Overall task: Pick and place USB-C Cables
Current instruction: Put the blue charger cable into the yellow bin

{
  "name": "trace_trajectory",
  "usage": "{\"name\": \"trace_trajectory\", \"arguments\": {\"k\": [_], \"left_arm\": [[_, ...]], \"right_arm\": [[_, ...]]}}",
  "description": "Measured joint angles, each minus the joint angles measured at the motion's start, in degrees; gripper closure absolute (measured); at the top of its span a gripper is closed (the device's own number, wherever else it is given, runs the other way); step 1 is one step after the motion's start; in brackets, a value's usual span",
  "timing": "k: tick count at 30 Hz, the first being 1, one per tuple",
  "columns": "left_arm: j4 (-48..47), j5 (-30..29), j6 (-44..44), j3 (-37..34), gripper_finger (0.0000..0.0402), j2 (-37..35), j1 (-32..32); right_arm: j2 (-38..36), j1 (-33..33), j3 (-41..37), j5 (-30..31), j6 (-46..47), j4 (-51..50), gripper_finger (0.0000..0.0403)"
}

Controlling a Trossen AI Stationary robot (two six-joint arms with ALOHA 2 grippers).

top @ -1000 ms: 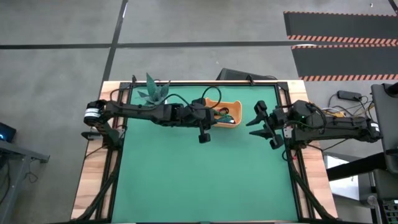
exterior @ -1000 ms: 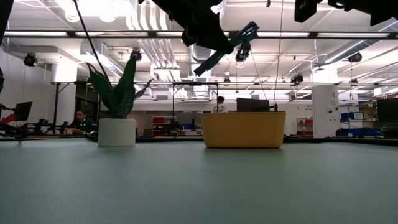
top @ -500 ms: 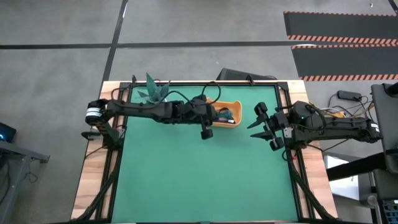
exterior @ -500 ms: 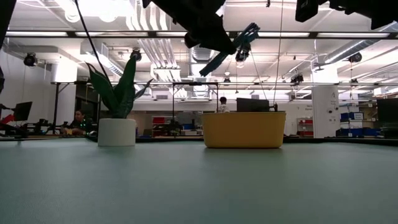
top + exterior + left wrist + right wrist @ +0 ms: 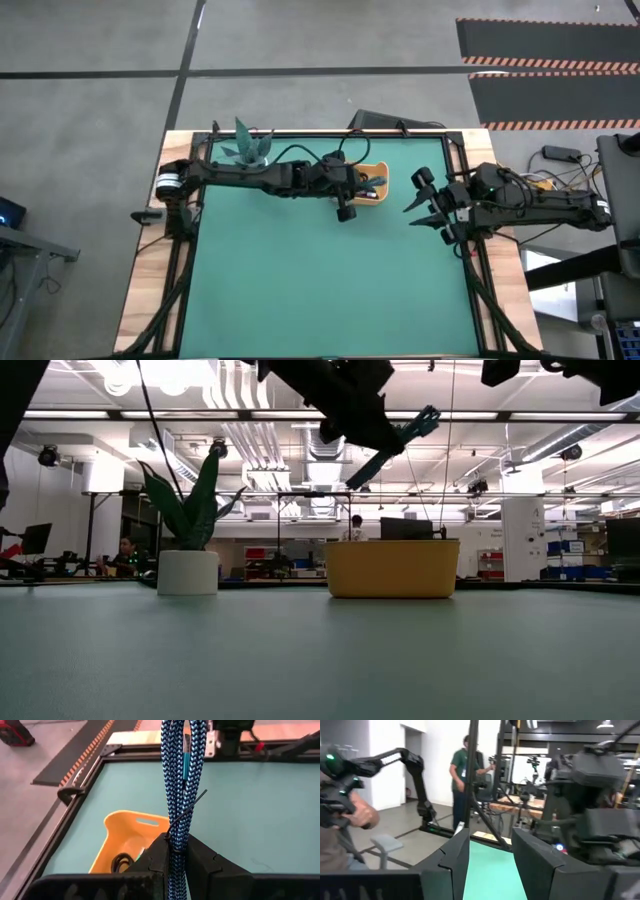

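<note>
Left tool (image 5: 176, 854) gripping blue cable (image 5: 181, 780), above tray (image 5: 125, 842)

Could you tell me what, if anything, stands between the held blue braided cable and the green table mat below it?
The orange tray: the left gripper holds the blue braided cable above it.

The left arm (image 5: 270, 178) hides most of the orange tray (image 5: 378, 180) (cables inside unclear).
</note>
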Motion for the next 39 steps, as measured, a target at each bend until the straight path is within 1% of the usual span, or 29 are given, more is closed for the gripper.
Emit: {"name": "trace_trajectory", "arguments": {"k": [5, 11, 19, 24, 28, 30, 39], "left_arm": [[-1.3, 0.5, 0.3, 1.1, 0.0379, 2.1, 1.4], [-1.7, 5.6, 0.4, 1.4, 0.0379, 4.6, 4.5], [-3.6, 7.6, 7.0, 2.3, 0.0379, 7.1, 7.2], [-9.0, 7.6, 9.0, 6.1, 0.0379, 8.5, 8.4], [-10.5, 7.7, 9.4, 7.4, 0.0379, 8.5, 8.8], [-12.9, 7.8, 9.6, 8.2, 0.0379, 8.5, 9.0], [-13.4, 7.8, 10.6, 7.5, 0.0379, 8.5, 9.2]], "right_arm": [[-1.6, 0.0, -0.3, -1.7, 1.1, -0.2, 0.0267], [-2.8, 0.0, -0.7, -3.1, 1.5, -0.3, 0.027], [-2.8, 0.0, -0.7, -2.8, 1.1, -1.6, 0.0271], [-2.7, 0.0, -0.7, -2.6, 1.1, -1.8, 0.0268], [-2.7, 0.0, -0.7, -2.6, 1.0, -1.9, 0.0271], [-2.7, 0.0, -0.7, -2.6, 0.9, -1.9, 0.0272], [-2.7, 0.0, -0.7, -2.6, 0.9, -2.1, 0.0271]]}}
